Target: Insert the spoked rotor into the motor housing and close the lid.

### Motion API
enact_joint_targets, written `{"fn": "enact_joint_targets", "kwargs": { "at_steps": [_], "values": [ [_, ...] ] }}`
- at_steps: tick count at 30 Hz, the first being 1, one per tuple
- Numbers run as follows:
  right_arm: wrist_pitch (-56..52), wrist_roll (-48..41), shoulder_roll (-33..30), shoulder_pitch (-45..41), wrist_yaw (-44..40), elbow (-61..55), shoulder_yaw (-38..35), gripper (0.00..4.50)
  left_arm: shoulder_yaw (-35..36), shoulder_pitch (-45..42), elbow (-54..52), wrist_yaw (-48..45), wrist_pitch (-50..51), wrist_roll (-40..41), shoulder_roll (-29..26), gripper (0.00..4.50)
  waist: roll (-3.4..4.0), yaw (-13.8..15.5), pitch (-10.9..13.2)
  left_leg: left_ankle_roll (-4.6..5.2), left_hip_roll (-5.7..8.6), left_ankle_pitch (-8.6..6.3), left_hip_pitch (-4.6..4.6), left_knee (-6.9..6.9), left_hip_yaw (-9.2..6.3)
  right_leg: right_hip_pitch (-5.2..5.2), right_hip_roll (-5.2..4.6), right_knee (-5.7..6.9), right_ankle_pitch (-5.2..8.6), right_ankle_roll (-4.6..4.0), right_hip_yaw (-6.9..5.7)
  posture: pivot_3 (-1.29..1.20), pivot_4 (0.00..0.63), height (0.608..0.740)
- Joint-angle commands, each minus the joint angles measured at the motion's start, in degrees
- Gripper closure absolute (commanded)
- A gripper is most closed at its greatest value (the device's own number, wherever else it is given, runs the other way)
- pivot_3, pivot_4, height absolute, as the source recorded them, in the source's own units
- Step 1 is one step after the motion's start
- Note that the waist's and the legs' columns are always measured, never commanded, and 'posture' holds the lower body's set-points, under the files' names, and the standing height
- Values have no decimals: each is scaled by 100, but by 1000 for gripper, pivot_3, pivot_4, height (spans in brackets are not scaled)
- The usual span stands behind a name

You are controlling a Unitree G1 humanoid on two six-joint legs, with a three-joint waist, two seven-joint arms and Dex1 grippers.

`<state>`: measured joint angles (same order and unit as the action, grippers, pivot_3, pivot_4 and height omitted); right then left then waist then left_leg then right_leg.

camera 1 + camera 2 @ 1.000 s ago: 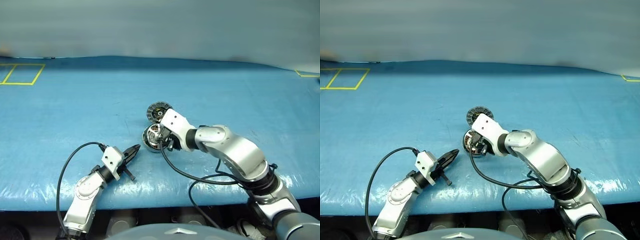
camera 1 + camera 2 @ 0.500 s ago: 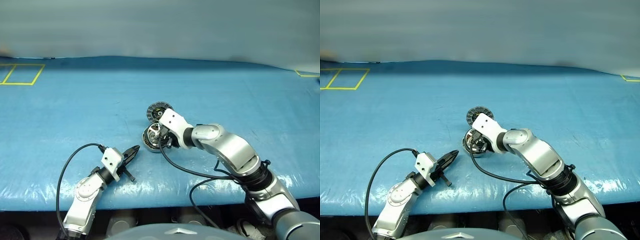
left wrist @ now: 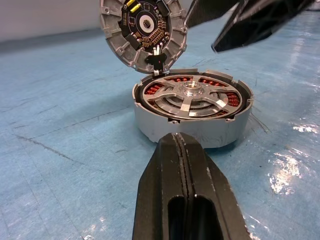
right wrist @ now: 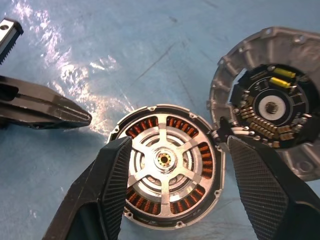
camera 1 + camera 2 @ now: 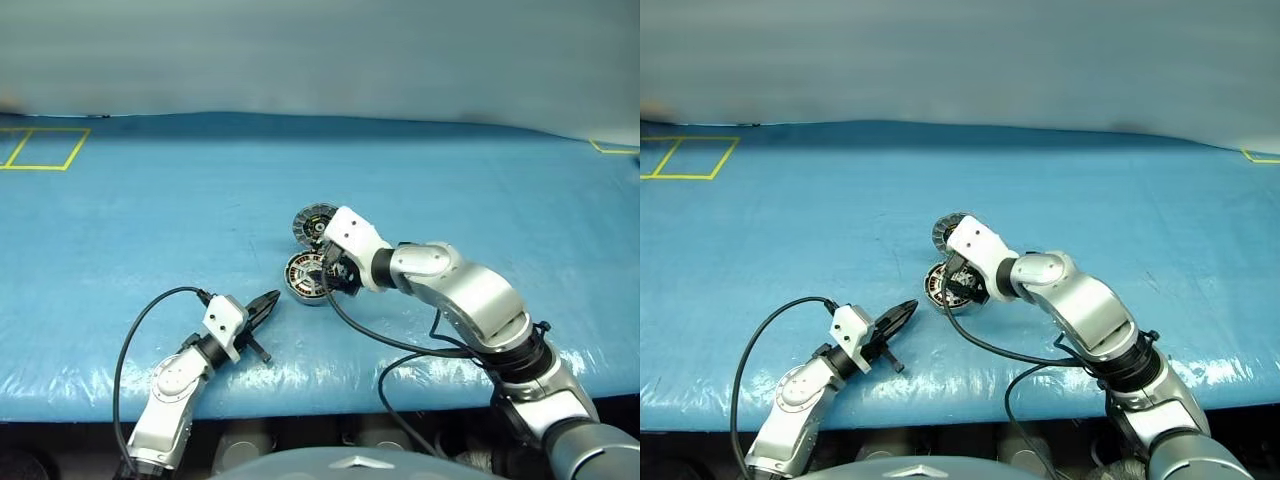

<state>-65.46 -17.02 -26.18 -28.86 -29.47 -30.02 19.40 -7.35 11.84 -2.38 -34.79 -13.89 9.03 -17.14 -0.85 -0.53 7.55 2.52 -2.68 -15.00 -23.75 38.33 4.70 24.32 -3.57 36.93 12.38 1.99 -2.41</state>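
Nearest the table's (image 5: 120, 220) front edge, on the robot's left of the motor housing (image 5: 307, 276), the left hand (image 5: 268, 304) lies low on the blue surface with its two black fingers pressed together, holding nothing, its tip aimed at the housing and short of it. The motor housing sits flat on the table, a round silver cup with copper-brown windings around its inside. The spoked rotor (image 4: 164, 161) lies seated inside the housing, its silver spokes running out from a central hub, level with the housing's rim. The right hand (image 4: 172, 190) hovers just above the housing with its fingers (image 4: 112, 187) spread wide, one on each side of the cup, gripping nothing. Just beyond the housing, the lid (image 5: 314, 223) stands tilted up on edge, touching the housing's far rim where short wires join the two, its inner face with a dark circuit board turned toward the housing. Far beyond, yellow lines (image 5: 40, 148) mark the table's back corner.
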Motion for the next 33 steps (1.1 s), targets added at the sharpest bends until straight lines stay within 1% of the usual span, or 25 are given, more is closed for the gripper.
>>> {"fn": "enact_joint_targets", "kwargs": {
  "at_steps": [1,2,7,11,14,20,33],
  "values": [
    [593,-37,-64,595,71,-432,-501,1897,-3,-2,-215,4,-23,31,-6,4500,0,4,0,2,1,-1,-1,0,-2,-3,0,-1,0,1,-1,0,150,740],
    [790,-10,-150,881,60,-544,-578,2197,-4,-2,-220,-3,-14,36,-13,4500,0,4,0,3,1,-2,-2,0,1,-1,-1,-2,0,2,1,0,150,740],
    [1475,142,-218,1949,266,-827,-810,2197,0,-20,-220,-49,15,58,-50,4500,0,-22,0,2,0,-1,3,0,6,-1,2,0,-1,4,3,0,150,740],
    [2129,214,201,2879,672,-752,-1150,2197,-18,-78,-215,-124,66,81,-82,4500,-1,-8,-1,-4,-6,3,9,2,4,-5,7,3,7,-4,3,0,150,740],
    [2583,376,352,3233,854,-555,-1225,2197,-41,-125,-213,-180,112,95,-93,4500,-1,-11,-1,-2,-4,4,8,4,8,-5,6,2,6,0,7,0,150,740],
    [3013,514,419,3415,890,-266,-1242,2197,-44,-187,-222,-231,176,82,-97,4500,-1,-11,-1,2,-4,2,7,21,8,-7,6,2,8,11,9,0,150,740],
    [3026,606,390,3288,817,-57,-1191,2197,-28,-175,-261,-180,213,58,-73,4500,-1,-5,-1,3,-5,2,6,21,7,-7,6,3,2,-2,9,0,150,740]
  ]
}}
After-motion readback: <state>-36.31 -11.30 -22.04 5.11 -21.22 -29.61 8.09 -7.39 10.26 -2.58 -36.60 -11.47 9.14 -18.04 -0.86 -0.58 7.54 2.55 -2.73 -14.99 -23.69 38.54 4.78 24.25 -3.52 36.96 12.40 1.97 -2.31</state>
